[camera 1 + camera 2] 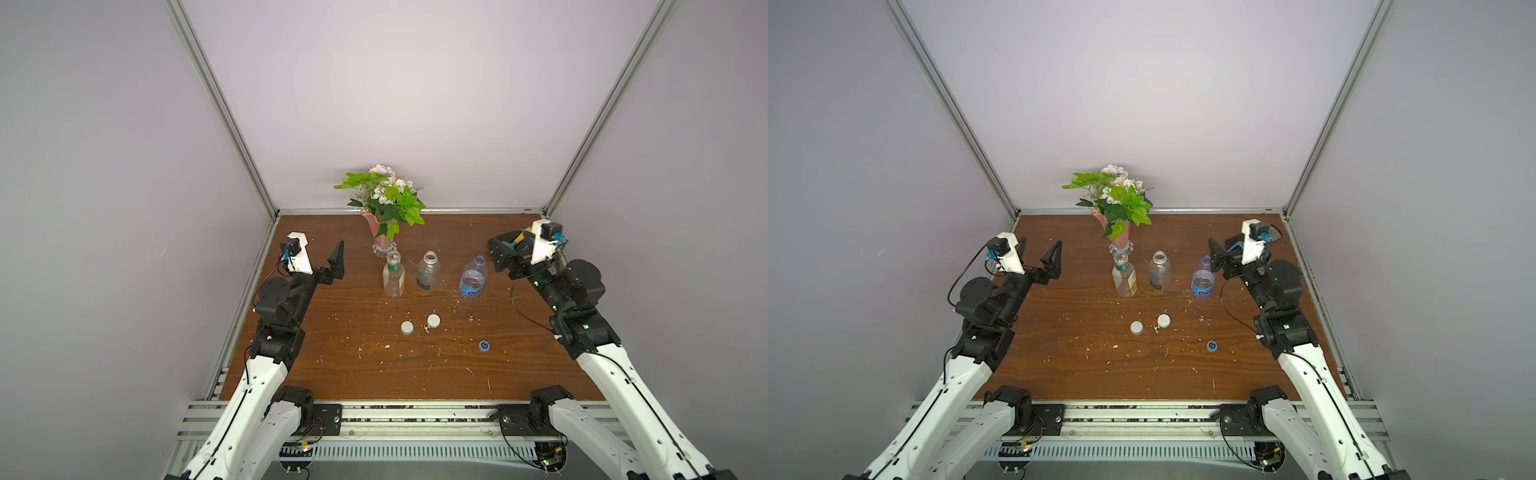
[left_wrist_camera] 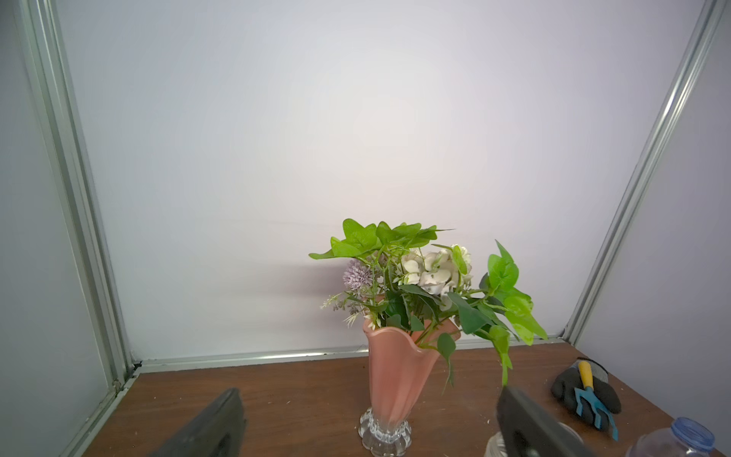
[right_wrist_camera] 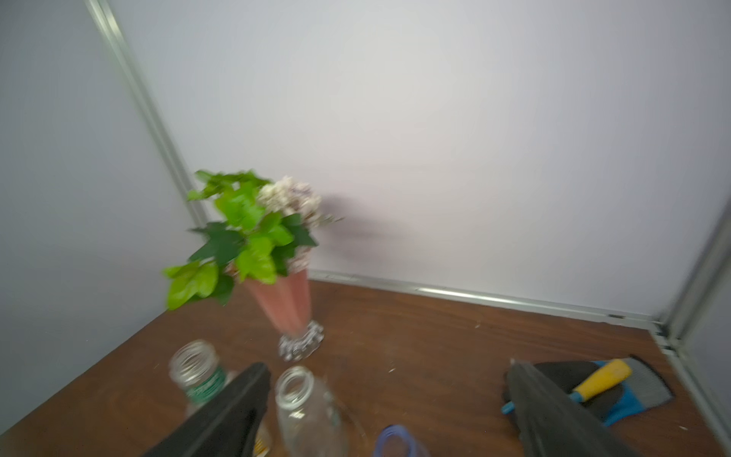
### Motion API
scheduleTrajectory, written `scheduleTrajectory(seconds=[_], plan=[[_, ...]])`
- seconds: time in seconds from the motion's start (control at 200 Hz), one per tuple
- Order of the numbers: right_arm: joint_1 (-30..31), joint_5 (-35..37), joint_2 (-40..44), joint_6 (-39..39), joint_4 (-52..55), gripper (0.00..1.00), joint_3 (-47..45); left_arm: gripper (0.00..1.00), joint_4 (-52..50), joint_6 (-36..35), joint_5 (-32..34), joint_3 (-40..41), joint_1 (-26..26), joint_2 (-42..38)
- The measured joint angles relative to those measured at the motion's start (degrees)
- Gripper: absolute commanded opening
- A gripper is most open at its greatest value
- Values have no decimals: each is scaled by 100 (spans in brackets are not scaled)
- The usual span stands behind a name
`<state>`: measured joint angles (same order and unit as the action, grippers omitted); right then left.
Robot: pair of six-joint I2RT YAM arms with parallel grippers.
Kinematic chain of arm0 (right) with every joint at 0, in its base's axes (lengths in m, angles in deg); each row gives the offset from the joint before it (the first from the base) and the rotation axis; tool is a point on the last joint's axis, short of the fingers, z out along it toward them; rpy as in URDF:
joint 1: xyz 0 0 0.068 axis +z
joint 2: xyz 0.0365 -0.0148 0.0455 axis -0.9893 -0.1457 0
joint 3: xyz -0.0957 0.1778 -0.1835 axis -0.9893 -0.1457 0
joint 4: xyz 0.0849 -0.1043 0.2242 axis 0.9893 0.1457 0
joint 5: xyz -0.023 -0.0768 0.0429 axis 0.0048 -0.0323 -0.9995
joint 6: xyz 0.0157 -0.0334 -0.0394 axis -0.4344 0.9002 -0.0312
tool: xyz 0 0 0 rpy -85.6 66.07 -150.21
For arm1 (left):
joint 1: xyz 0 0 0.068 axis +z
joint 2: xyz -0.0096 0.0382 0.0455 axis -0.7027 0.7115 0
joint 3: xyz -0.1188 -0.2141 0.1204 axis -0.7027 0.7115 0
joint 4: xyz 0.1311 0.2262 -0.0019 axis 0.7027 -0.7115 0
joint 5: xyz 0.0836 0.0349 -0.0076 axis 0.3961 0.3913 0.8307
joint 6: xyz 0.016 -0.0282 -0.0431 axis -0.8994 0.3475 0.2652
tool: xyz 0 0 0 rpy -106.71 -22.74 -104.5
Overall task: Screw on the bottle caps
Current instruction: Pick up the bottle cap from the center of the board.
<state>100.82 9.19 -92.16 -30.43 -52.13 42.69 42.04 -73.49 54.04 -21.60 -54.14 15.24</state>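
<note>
Three open bottles stand in a row at mid-table: a squarish one with a green neck ring (image 1: pixel 393 276) (image 3: pixel 196 368), a round dark-labelled one (image 1: pixel 429 272) (image 3: pixel 300 399) and a blue-labelled one (image 1: pixel 473 277) (image 1: pixel 1203 280). Nearer the front lie two white bottle caps (image 1: pixel 407 328) (image 1: pixel 433 320) and a blue swirl-marked cap (image 1: pixel 483 345). My left gripper (image 1: pixel 322 255) (image 2: pixel 370 395) hovers open at the left edge, facing the vase, holding nothing. At the right, just beyond the blue-labelled bottle, my right gripper (image 1: pixel 513 249) (image 3: pixel 389 368) is open and empty too.
A pink vase (image 1: pixel 380 232) (image 2: pixel 399 376) of flowers and leaves stands behind the bottles near the back wall. A dark glove (image 3: pixel 633 383) (image 2: pixel 585 391) with a small yellow-handled rake lies in the back right corner under my right gripper. Walls and metal rails close in three sides.
</note>
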Motion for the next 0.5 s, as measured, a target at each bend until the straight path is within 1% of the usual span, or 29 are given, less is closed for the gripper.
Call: scheduleTrajectory(seconds=[0.105, 0.185, 0.37, 0.5], plan=[[1014, -85, -249, 184, 581, 99, 195, 100, -101, -232, -131, 0, 0, -61], [1567, -61, -614, 240, 852, 99, 247, 100, -208, -361, -177, 4, 0, -76], [2551, 369, -1659, 284, 1106, 99, 173, 100, -341, -450, -131, 192, 0, -203], [3029, 564, -2210, 282, 1108, 99, 118, 100, -514, -509, -20, 195, 0, -227]])
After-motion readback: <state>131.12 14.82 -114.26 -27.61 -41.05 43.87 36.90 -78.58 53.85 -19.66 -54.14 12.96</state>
